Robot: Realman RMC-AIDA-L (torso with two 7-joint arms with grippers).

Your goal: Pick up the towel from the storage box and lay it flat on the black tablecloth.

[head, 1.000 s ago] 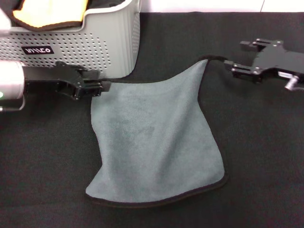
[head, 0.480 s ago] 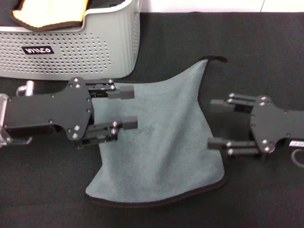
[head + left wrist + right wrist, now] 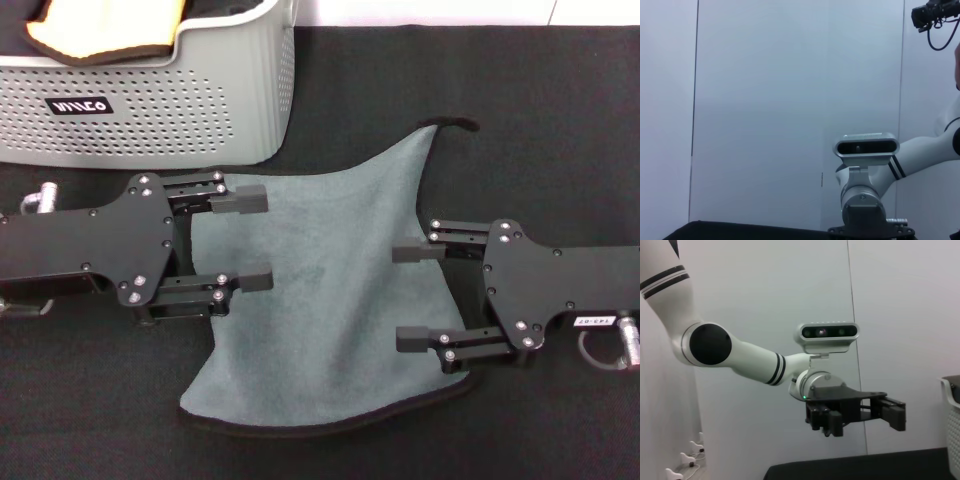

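While the towel [image 3: 330,290] lies grey-side up on the black tablecloth [image 3: 540,120] beside the storage box [image 3: 170,95], the left gripper [image 3: 242,240] and right gripper [image 3: 418,295] flank it, fingers apart. From the right wrist, the left gripper [image 3: 892,412] shows.

The left hand [image 3: 892,415] hangs above the black tablecloth [image 3: 860,466], its fingers spread apart. The storage box [image 3: 952,427] shows at the edge, beside it.
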